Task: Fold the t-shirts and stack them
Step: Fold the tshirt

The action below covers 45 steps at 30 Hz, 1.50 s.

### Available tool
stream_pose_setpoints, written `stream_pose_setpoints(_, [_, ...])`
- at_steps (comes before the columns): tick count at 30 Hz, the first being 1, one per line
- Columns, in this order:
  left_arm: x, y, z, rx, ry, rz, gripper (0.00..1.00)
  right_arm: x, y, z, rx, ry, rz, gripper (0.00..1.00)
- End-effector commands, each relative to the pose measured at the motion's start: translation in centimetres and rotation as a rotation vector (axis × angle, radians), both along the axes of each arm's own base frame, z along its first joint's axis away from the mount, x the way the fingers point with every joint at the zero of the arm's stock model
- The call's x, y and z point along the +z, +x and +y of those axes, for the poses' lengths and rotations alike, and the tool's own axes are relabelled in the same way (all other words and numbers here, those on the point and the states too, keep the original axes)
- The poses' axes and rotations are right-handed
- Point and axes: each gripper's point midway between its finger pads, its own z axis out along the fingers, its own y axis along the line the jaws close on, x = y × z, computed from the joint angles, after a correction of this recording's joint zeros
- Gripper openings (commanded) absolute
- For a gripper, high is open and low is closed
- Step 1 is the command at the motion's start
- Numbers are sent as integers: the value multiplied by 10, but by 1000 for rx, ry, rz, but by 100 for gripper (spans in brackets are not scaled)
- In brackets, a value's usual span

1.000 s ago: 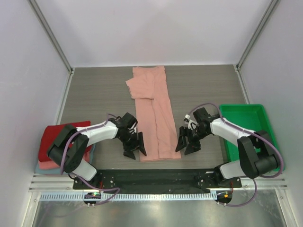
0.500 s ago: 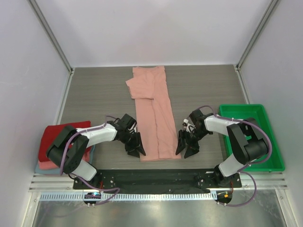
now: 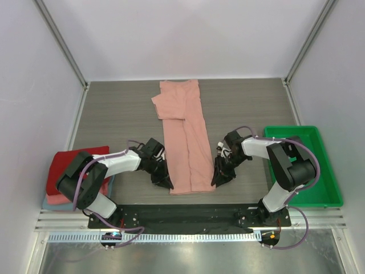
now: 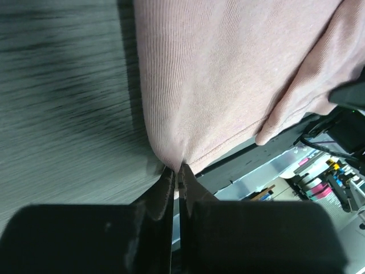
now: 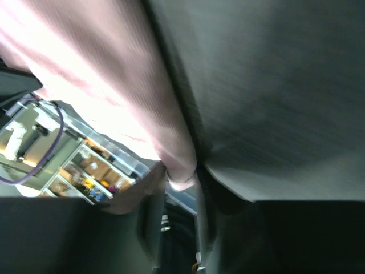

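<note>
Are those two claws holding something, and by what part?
Yes, the pink t-shirt, by its near edge: the left gripper pinches the left corner, the right gripper the right corner.

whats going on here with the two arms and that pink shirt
Both arms are working on the pink t-shirt, which lies on the table folded into a long strip. The left gripper is pinched shut on its near left corner and the right gripper on its near right corner. A stack of folded shirts sits at the left.
</note>
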Motion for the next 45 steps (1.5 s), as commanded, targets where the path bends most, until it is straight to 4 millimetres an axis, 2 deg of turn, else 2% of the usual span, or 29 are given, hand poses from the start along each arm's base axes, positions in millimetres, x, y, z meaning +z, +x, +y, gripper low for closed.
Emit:
stream_pose_setpoints(1, [9, 12, -3, -16, -24, -45, 0, -1, 32, 12, 11, 24, -117, 25])
stream_pose_setpoints(2, [11, 12, 1, -14, -11, -40, 0, 2, 33, 15, 14, 45, -121, 13])
stream_pose_setpoints(3, [15, 20, 4, 0, -12, -53, 0, 7, 37, 16, 17, 57, -134, 8])
stream_pose_setpoints(5, [22, 23, 10, -25, -6, -66, 0, 19, 39, 17, 32, 75, -167, 4])
stream_pose_setpoints(6, [30, 35, 10, -20, -15, -94, 0, 27, 41, 20, 36, 98, -184, 4])
stream_pose_setpoints(8, [38, 44, 15, -43, -11, -134, 0, 43, 47, 21, 40, 121, -227, 3])
stream_pose_setpoints(10, [54, 65, 15, -41, -17, -213, 0, 58, 56, 21, 36, 127, -286, 3])
stream_pose_setpoints(11, [59, 71, 15, -65, -16, -254, 0, 66, 66, 20, 19, 131, -315, 3])
stream_pose_setpoints(12, [71, 86, 14, -59, -26, -299, 0, 71, 72, 19, 9, 135, -336, 3])
stream_pose_setpoints(15, [84, 116, 21, -58, 2, -381, 0, 85, 104, 12, -17, 122, -418, 2])
stream_pose_setpoints(16, [85, 122, 25, -49, 15, -390, 0, 89, 112, 10, -21, 116, -435, 3])
stream_pose_setpoints(17, [86, 135, 34, -17, 29, -403, 0, 100, 129, 11, -18, 121, -487, 2])
stream_pose_setpoints(19, [89, 156, 37, 14, 25, -433, 0, 100, 148, 8, -10, 105, -518, 2])
stream_pose_setpoints(20, [90, 167, 43, 36, 35, -449, 0, 109, 163, 10, -9, 112, -559, 2])
stream_pose_setpoints(23, [95, 195, 47, 54, 44, -507, 0, 104, 187, 8, -6, 100, -578, 2])
stream_pose_setpoints(24, [100, 205, 48, 54, 51, -540, 0, 107, 199, 9, -6, 104, -602, 2])
stream_pose_setpoints(25, [97, 212, 47, 50, 54, -548, 0, 100, 207, 11, -5, 101, -593, 2])
stream_pose_setpoints(26, [101, 221, 47, 48, 56, -573, 0, 103, 216, 13, -4, 105, -611, 2])
stream_pose_setpoints(35, [96, 268, 49, 30, 90, -639, 0, 77, 261, 21, 1, 93, -635, 2])
stream_pose_setpoints(37, [95, 274, 50, 28, 94, -647, 0, 75, 269, 22, 5, 87, -646, 2])
stream_pose_setpoints(38, [97, 281, 51, 17, 98, -665, 0, 80, 278, 23, 10, 88, -675, 2])
stream_pose_setpoints(40, [88, 288, 53, 14, 115, -654, 0, 73, 288, 24, 12, 80, -676, 2])
stream_pose_setpoints(41, [92, 295, 51, 6, 110, -673, 1, 78, 297, 26, 16, 84, -700, 2])
stream_pose_setpoints(42, [85, 299, 51, 4, 116, -664, 1, 79, 302, 27, 19, 84, -712, 2])
stream_pose_setpoints(43, [84, 302, 50, 0, 116, -667, 1, 71, 307, 26, 18, 72, -706, 3])
stream_pose_setpoints(45, [87, 314, 49, -4, 123, -693, 2, 74, 318, 28, 22, 69, -734, 3])
